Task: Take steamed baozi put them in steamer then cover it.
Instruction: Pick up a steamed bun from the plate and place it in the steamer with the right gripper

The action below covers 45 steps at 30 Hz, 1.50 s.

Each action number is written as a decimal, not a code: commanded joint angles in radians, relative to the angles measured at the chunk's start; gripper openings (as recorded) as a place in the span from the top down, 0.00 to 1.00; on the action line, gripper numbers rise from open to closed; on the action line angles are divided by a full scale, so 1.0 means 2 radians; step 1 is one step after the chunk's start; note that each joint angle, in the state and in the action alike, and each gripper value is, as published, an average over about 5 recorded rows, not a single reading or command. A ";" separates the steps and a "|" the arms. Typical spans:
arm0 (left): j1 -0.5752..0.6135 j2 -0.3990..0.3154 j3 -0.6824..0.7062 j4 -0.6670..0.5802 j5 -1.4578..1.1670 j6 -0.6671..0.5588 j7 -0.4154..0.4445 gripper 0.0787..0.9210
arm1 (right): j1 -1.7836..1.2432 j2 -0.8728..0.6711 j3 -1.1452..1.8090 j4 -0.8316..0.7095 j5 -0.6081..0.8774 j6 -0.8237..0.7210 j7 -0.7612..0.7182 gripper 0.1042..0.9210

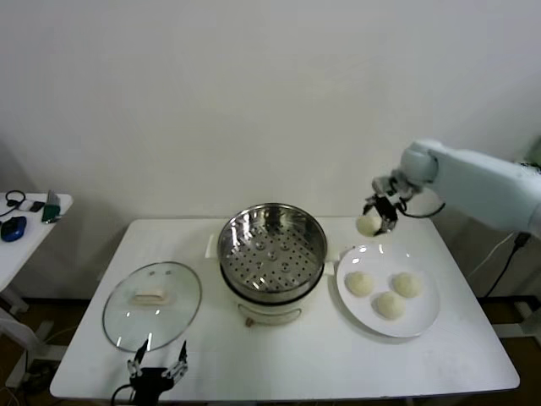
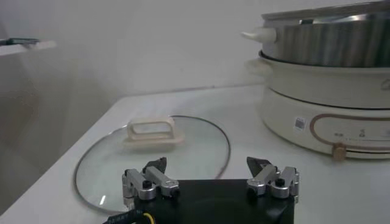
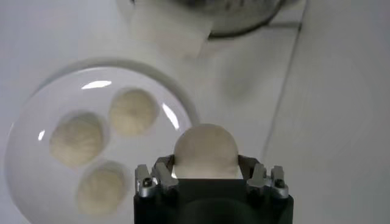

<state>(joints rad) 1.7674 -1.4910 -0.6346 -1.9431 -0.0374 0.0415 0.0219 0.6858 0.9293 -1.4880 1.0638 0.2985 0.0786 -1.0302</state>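
My right gripper [image 1: 373,222] is shut on one cream-white baozi [image 1: 368,224] and holds it in the air above the far edge of the white plate [image 1: 427,317], right of the steamer [image 1: 272,241]. In the right wrist view the baozi [image 3: 205,150] sits between the fingers. Three more baozi [image 1: 359,283] [image 1: 407,284] [image 1: 389,304] lie on the plate. The steel steamer basket is empty on its white cooker base [image 1: 270,309]. The glass cover [image 1: 152,304] lies flat on the table to the left. My left gripper [image 1: 157,369] is open at the table's front edge, just before the cover [image 2: 152,159].
A white side table [image 1: 25,224] with small items stands at the far left. The cooker base has a control knob [image 2: 339,152] facing the front. The white table's front edge [image 1: 338,391] runs near my left gripper.
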 commanded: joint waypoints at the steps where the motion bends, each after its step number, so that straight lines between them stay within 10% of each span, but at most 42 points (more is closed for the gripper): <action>1: -0.002 0.001 0.002 -0.001 0.000 0.000 -0.001 0.12 | 0.205 0.048 -0.084 0.172 0.025 0.084 0.005 0.27; 8: -0.002 0.004 -0.002 -0.004 0.000 -0.001 -0.001 0.12 | 0.134 0.118 -0.059 0.221 -0.070 0.128 0.070 0.29; 19: -0.002 0.001 0.000 -0.004 0.007 -0.004 -0.003 0.12 | -0.030 0.178 -0.013 0.055 -0.259 0.209 0.129 0.29; 45: 0.000 0.002 -0.001 -0.002 0.006 -0.011 -0.004 0.12 | -0.063 0.236 -0.001 -0.107 -0.198 0.273 0.123 0.15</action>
<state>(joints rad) 1.7623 -1.4897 -0.6367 -1.9404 -0.0283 0.0194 0.0126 0.5331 1.3885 -1.4783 0.8915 -0.1853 0.5928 -0.7722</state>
